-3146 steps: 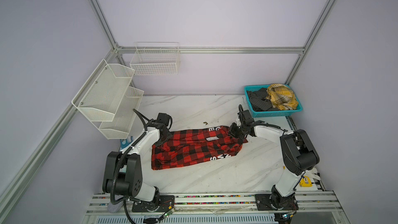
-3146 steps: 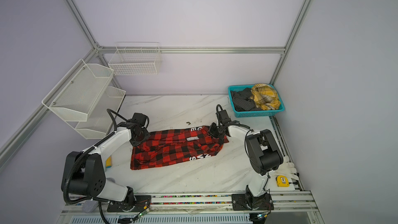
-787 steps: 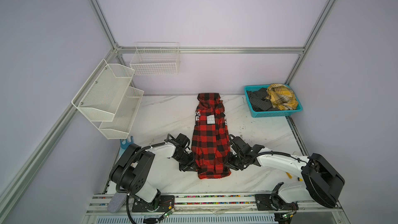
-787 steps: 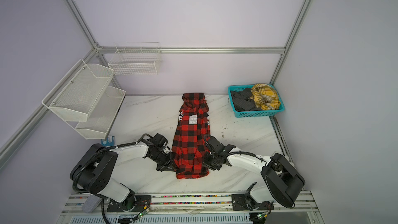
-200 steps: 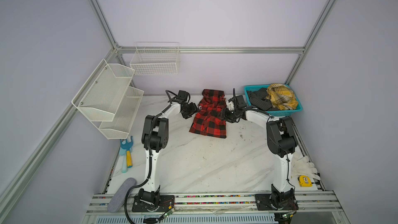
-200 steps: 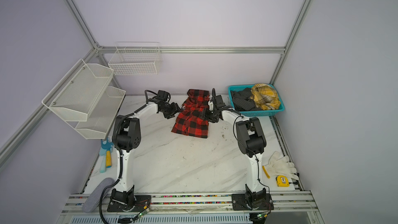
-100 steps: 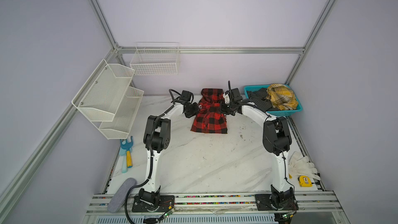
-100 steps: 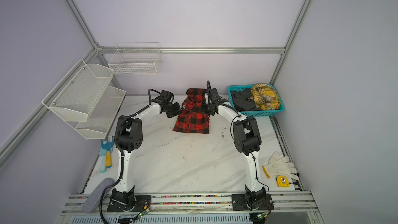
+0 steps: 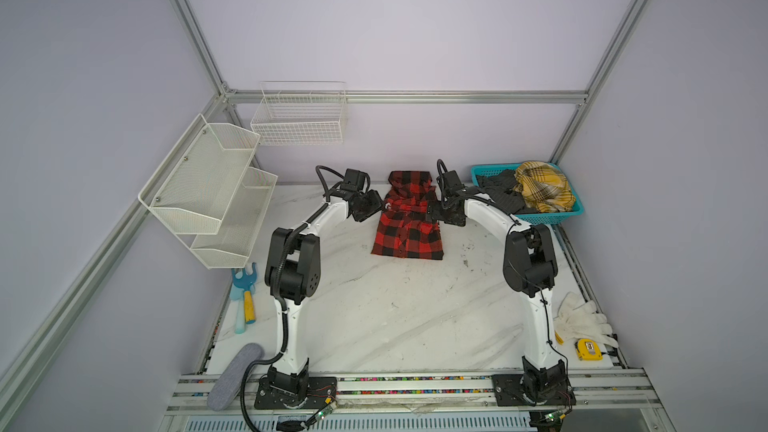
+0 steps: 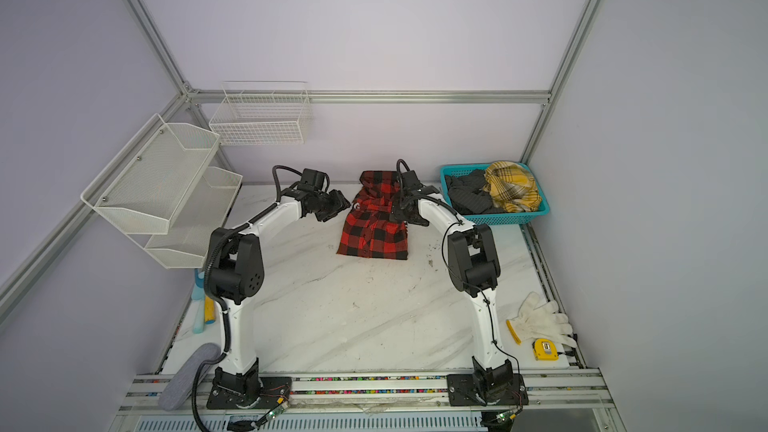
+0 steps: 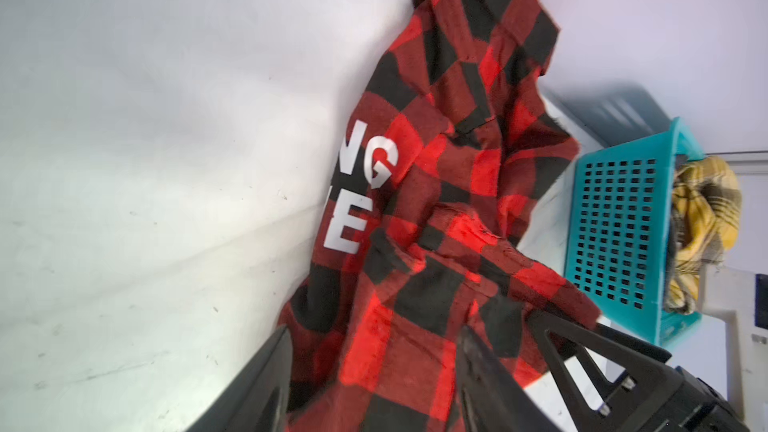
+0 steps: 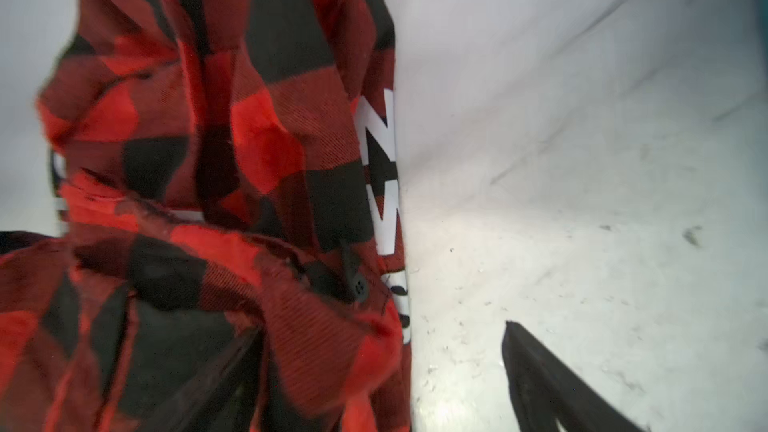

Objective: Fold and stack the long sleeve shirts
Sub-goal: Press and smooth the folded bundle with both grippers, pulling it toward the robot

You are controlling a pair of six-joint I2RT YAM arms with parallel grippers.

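The red-and-black check shirt (image 9: 409, 222) (image 10: 374, 228) lies folded at the back middle of the table, its far end bunched up against the wall. White letters show along both its side edges. My left gripper (image 9: 372, 206) (image 11: 374, 332) is open at the shirt's left edge, with cloth lying between its spread fingers. My right gripper (image 9: 434, 214) (image 12: 380, 332) is open at the right edge; one finger is half hidden under a fold. A mustard-yellow plaid shirt (image 9: 540, 187) and a dark grey one (image 9: 498, 195) lie crumpled in the teal basket (image 9: 540, 218).
White mesh shelves (image 9: 208, 193) and a wire basket (image 9: 299, 118) hang on the left and back walls. A blue-and-yellow tool (image 9: 245, 297) and a grey pad (image 9: 235, 376) lie along the left edge. White gloves (image 9: 582, 320) and a yellow tape measure (image 9: 588, 349) lie front right.
The shirt's near half has been carried back over its far half, so it lies shorter. Within the last second both grippers let go and now stand open at its sides.
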